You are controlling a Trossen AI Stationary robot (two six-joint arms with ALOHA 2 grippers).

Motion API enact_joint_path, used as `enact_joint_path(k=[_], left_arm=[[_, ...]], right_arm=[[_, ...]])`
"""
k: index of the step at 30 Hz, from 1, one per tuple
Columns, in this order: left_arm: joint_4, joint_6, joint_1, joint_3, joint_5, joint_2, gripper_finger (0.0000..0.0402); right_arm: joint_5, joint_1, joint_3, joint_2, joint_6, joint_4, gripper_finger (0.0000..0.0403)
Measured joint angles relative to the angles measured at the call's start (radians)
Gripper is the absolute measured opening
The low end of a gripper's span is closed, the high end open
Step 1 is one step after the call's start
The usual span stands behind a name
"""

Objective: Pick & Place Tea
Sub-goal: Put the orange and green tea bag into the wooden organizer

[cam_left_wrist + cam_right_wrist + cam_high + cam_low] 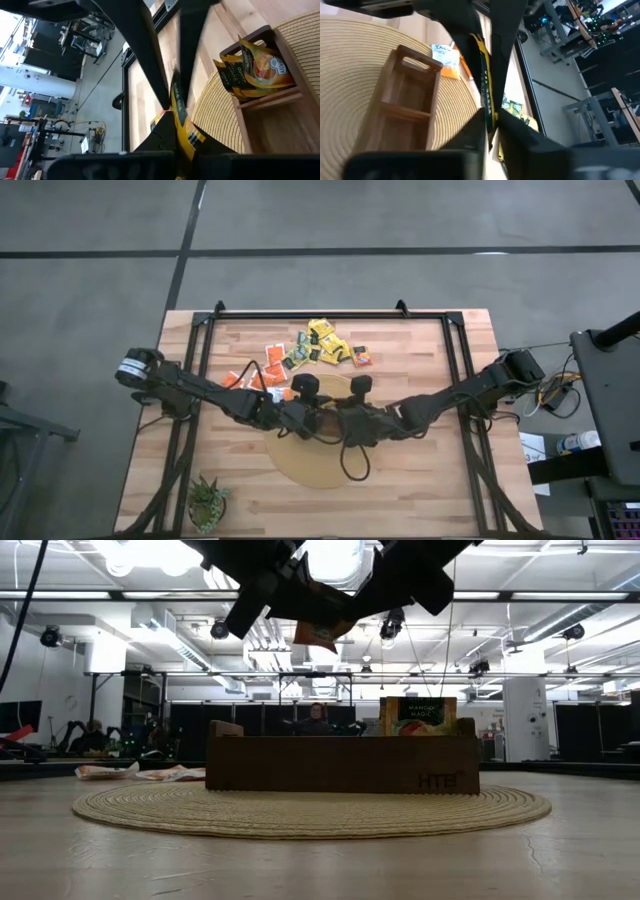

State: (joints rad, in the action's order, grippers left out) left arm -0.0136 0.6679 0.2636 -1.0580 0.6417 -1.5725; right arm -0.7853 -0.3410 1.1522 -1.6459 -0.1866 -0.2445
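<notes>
One tea sachet [321, 633], dark with yellow and orange print, hangs in the air between my two grippers, above the long brown box [340, 765]. My left gripper [172, 131] and my right gripper [489, 125] meet tip to tip over the middle of the table, both shut on this sachet. The box stands on a round woven mat [322, 470]. One end compartment holds upright sachets [255, 70]; the compartments in the right wrist view [410, 100] are bare. More tea sachets [312, 350] lie loose on the far part of the table. My left gripper pinches one edge of the sachet [176, 112] between its two fingers, coming slanting down from the table's left. The sachet is lifted clear of box and table. My right gripper pinches the same sachet's opposite edge [485, 102] between its two fingers, slanting down from the table's right. The sachet shows edge-on between the two grippers, clear of the box.
A small green potted plant [208, 502] stands at the table's near left corner. A black frame [330, 316] runs along the far edge and down both sides. People and equipment show in the room behind the table.
</notes>
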Motion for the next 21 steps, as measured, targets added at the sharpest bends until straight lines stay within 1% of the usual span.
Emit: enact_joint_path(k=[4, 8, 12, 14, 17, 21], left_arm=[[0.000, -0.007, 0.000, 0.000, -0.003, 0.000, 0.0000], [-0.003, -0.031, 0.000, 0.000, -0.001, 0.000, 0.0000], [-0.026, -0.057, -0.004, 0.000, 0.035, 0.000, 0.0008], [-0.027, -0.058, -0.004, 0.000, 0.050, 0.000, 0.0015], [-0.028, -0.059, -0.004, 0.000, 0.045, 0.000, 0.0031], [-0.030, -0.059, -0.005, 0.000, 0.037, 0.000, 0.0065]], right_arm=[[-0.001, 0.000, 0.000, 0.000, 0.003, 0.001, 0.0011], [-0.002, 0.000, 0.000, 0.000, 0.003, 0.001, 0.0008], [-0.008, 0.000, 0.001, 0.001, 0.004, 0.004, 0.0008], [-0.007, 0.000, 0.002, 0.001, 0.008, 0.005, 0.0008], [-0.006, 0.002, 0.002, 0.001, 0.027, 0.002, 0.0008], [-0.001, 0.002, 0.001, 0.001, 0.038, 0.001, 0.0008]])
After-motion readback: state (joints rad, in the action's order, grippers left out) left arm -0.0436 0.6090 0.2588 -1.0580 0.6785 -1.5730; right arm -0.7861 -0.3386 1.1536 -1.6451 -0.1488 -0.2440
